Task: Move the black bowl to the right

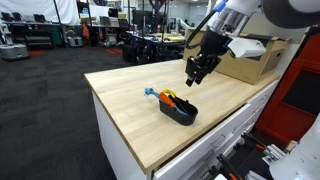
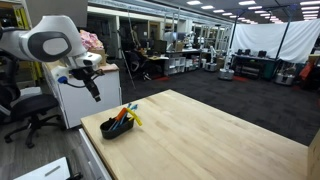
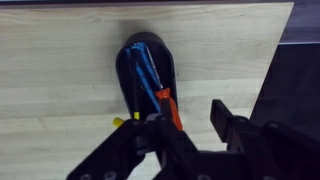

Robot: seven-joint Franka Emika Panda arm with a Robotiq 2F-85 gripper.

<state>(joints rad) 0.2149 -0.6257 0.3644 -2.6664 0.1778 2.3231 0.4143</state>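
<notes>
While the dark two-fingered Robotiq gripper [image 1: 200,70] hangs in the air over the pale wooden butcher-block table top [image 1: 125,90], the small, shallow, glossy black bowl [image 1: 178,109] sits upright on that table top, close to the long edge that runs above the white cabinet drawers [image 1: 215,140]. In both exterior views the gripper is clear of the wood and touches nothing, and the bowl lies lower than it and apart from it. From the wrist view the bowl shows as a dark oval on the table top, near a corner of it, ahead of the gripper's two black fingers [image 3: 152,128], which stand spread with a bare strip of table top between them, so the jaws are parted and hold nothing. Slim blue sticks [image 3: 146,70] and an orange one [image 3: 166,104], possibly pens or markers, lean out over the bowl's rim, and a small yellow tip [image 3: 118,121] shows beside it, though the picture is too soft to say what these are. At the far end of the table top, well apart from the bowl, stands a large brown cardboard box [image 1: 250,62]
</notes>
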